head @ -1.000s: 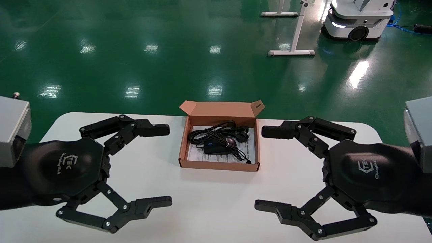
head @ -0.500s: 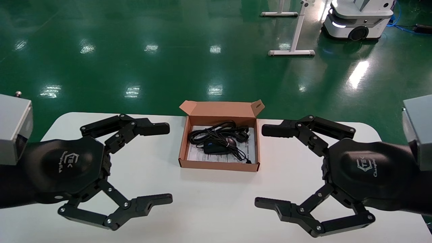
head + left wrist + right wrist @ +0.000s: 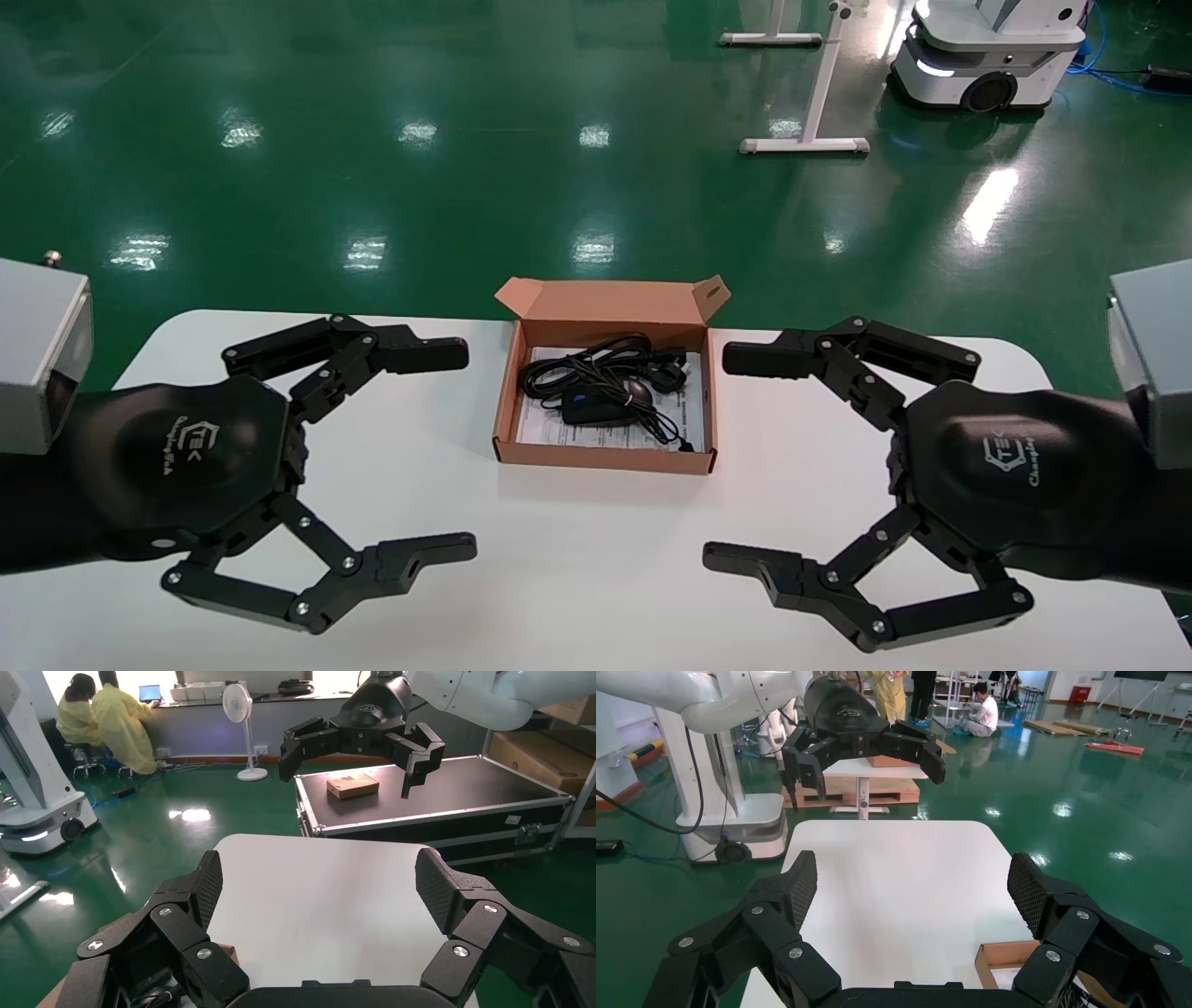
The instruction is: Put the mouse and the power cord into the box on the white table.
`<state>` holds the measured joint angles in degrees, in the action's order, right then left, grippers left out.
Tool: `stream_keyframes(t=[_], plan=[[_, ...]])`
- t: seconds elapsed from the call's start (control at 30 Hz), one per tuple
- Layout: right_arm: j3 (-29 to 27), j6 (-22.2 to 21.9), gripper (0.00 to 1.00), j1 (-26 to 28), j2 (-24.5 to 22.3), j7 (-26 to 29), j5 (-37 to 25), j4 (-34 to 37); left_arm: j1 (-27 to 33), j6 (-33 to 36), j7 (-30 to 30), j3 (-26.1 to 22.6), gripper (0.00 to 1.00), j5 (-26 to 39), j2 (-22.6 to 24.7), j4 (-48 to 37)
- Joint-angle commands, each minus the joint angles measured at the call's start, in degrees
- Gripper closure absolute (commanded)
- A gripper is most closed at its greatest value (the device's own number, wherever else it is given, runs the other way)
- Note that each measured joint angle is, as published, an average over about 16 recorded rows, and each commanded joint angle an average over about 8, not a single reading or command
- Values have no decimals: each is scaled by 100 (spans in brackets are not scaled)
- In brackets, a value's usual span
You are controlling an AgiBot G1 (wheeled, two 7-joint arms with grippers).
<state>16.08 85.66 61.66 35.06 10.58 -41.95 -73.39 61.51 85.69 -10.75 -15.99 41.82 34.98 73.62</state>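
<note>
In the head view we locate the box at frame centre on the white bench, its flap lid raised at the far side. Inside it, the mouse lies on the white printed sheet, with the power cord bundled just behind and touching it. Our left gripper hangs above the bench at lower left, fingers spread wide and holding nothing. Our right gripper mirrors it at lower right, likewise released. Both grippers are apart from the box.
</note>
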Motion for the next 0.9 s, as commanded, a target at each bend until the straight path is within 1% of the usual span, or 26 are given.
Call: stream_keyframes(t=[0.03, 0.9], plan=[[1, 0, 0, 1, 1, -1, -1, 1, 1, -1, 0, -1, 0, 1, 1, -1], [5, 1, 0, 7, 4, -3, -7, 8, 4, -2, 1, -3, 0, 4, 3, -8]])
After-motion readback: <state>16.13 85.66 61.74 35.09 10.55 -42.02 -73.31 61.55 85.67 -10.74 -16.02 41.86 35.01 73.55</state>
